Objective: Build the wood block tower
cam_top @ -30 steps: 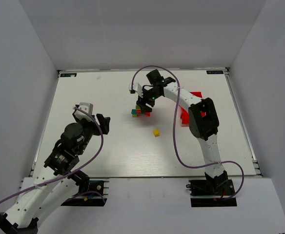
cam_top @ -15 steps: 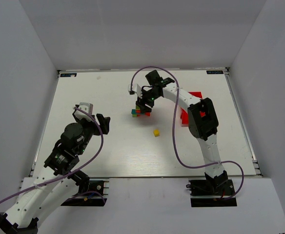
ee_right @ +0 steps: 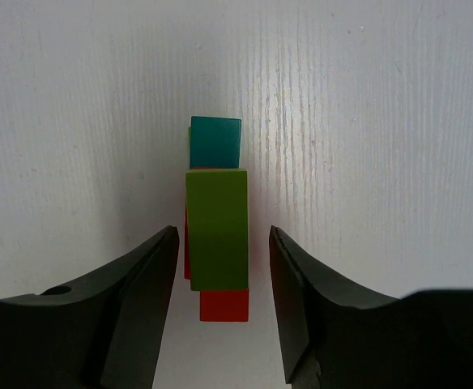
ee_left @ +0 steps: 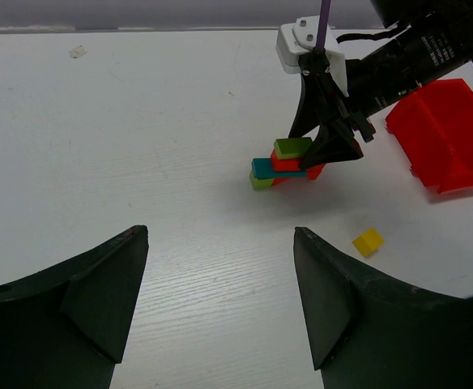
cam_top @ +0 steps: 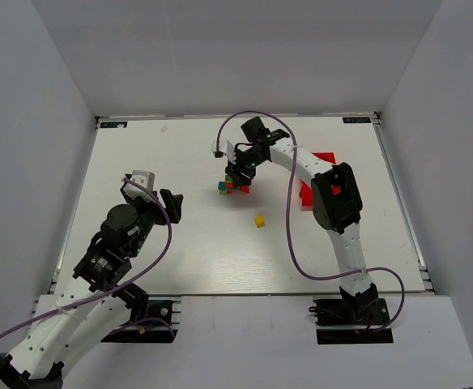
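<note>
The wood block tower (cam_top: 234,186) stands mid-table: lime and teal blocks at the bottom, red above, and a lime green bar (ee_left: 292,147) on top. My right gripper (cam_top: 241,172) hangs straight over it. In the right wrist view its fingers flank the green bar (ee_right: 217,227), open, with a thin gap on each side. A teal block (ee_right: 215,140) and a red block (ee_right: 223,305) stick out from under the bar. A loose yellow cube (cam_top: 259,220) lies nearer the arms. My left gripper (cam_top: 172,206) is open and empty, well left of the tower.
A red plastic bin (cam_top: 325,160) sits right of the tower, partly behind the right arm, and shows too in the left wrist view (ee_left: 447,142). White walls enclose the table on three sides. A purple cable (cam_top: 289,235) loops over the right arm.
The right gripper's fingers have drawn closer together around the green bar on top of the tower. The left arm has not moved.
</note>
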Controlling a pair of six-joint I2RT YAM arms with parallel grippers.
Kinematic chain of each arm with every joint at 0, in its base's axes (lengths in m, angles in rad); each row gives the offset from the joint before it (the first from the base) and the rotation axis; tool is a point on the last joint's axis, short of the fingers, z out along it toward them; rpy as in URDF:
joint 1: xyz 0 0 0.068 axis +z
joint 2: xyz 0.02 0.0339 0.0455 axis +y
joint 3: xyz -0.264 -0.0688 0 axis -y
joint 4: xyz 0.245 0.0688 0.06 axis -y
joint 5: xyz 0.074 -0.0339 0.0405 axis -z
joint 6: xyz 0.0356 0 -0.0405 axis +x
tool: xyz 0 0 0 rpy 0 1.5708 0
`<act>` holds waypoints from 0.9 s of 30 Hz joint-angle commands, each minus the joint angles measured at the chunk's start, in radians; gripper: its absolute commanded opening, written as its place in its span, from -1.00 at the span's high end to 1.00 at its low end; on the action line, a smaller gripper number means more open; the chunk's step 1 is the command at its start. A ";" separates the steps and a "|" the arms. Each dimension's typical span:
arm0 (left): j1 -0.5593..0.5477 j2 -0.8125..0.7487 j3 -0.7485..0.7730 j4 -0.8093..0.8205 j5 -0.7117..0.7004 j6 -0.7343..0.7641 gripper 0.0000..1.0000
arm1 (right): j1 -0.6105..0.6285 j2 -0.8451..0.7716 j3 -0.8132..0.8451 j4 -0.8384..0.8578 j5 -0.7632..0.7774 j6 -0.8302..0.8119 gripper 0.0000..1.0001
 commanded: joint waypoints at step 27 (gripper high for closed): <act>-0.003 0.001 -0.007 0.010 0.011 0.010 -0.64 | 0.006 -0.001 0.013 -0.018 -0.009 -0.020 0.11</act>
